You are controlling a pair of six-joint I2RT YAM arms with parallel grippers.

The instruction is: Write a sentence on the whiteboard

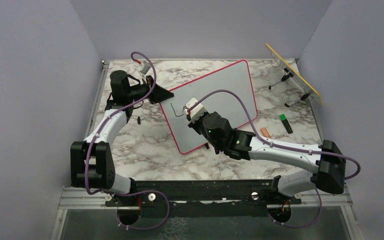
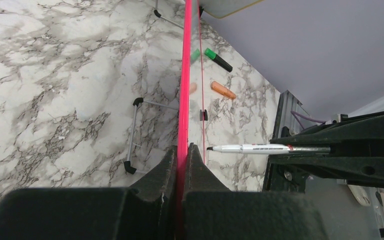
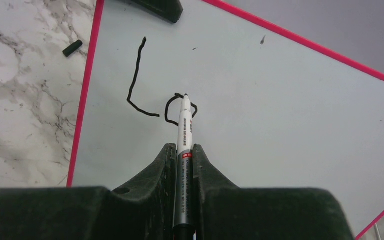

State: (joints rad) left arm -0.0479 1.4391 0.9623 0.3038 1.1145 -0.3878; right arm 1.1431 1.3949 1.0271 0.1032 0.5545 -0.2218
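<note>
Left of frame, top view: left gripper at the left corner of the whiteboard. Its wrist view shows the black fingers pressed together on the thin pink-red frame, board edge-on between them.

Table: white marble pattern with grey veins, glossy. A small black cap lies on it just beside the board's left edge, not touching.

The whiteboard sits at the centre of the top view, turned at an angle – a large rectangle with rounded corners and a smooth, pale grey-white face. A few tiny dark specks on it.

The sentence: only a start, near the board's left end. One thin, wobbly black "L", then a small loop, seemingly an "o", just right of it.

Right gripper: fingers pinching a slim white-and-silver marker with fine print on the barrel. Its dark tip touches the loop's top.

Right of the board, on the marble – a short orange piece, then a black marker with a green cap.

Upper right: a flat yellow-edged panel, tilted on a wire stand.
</note>
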